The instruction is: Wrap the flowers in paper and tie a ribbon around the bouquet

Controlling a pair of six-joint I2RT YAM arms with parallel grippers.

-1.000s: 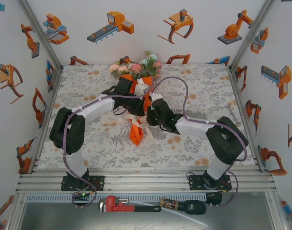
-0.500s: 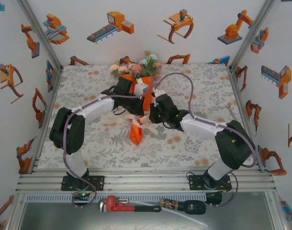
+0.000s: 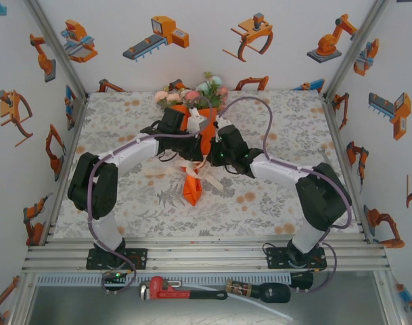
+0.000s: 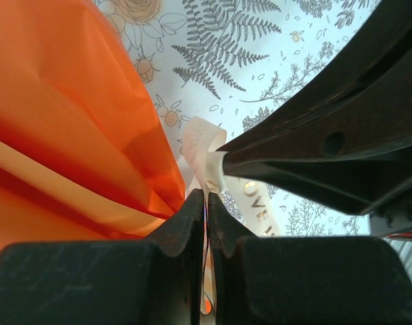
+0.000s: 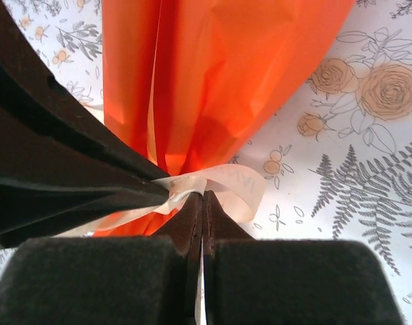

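Top view, right arm: your right gripper has moved up slightly and now sits mid-frame, just beside the left gripper
Top view, bouquet: it lies mid-frame with its orange tip pointing down; the flowers are at upper centre
Left wrist view, grip: the left gripper at bottom centre is clamped on the ribbon, with the paper filling the left side
Right wrist view, change: your right gripper has just closed, pinching the ribbon loop at bottom centre below the paper; the left fingertip touches the same loop from the left
Meaning: both ends look held, so you are likely ready to pull the knot tight
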